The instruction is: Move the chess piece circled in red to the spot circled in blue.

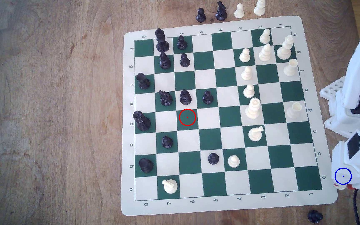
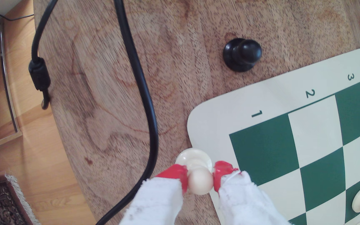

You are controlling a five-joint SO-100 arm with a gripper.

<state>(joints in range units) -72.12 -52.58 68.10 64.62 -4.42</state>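
My gripper (image 2: pixel 199 177) is shut on the round head of a cream-white pawn (image 2: pixel 194 159), one red-tipped finger (image 2: pixel 175 173) on each side. The pawn's base sits over bare wood just off the chess mat's corner (image 2: pixel 207 121) by the "1" label; whether it touches the table I cannot tell. In the exterior view my gripper (image 1: pixel 343 185) is at the lower right, off the mat, with a sliver of the pawn (image 1: pixel 340 186) below the arm. The blue ring (image 1: pixel 343 176) lies over the arm just above it. The red ring (image 1: pixel 187 117) encloses an empty green square.
A black pawn (image 1: pixel 315 216) (image 2: pixel 242 54) stands on the wood near the mat's corner. A black cable (image 2: pixel 144 97) loops across the table close to my fingers. The table's edge (image 2: pixel 51 121) is near. Several captured pieces (image 1: pixel 200 15) stand beyond the board's far side.
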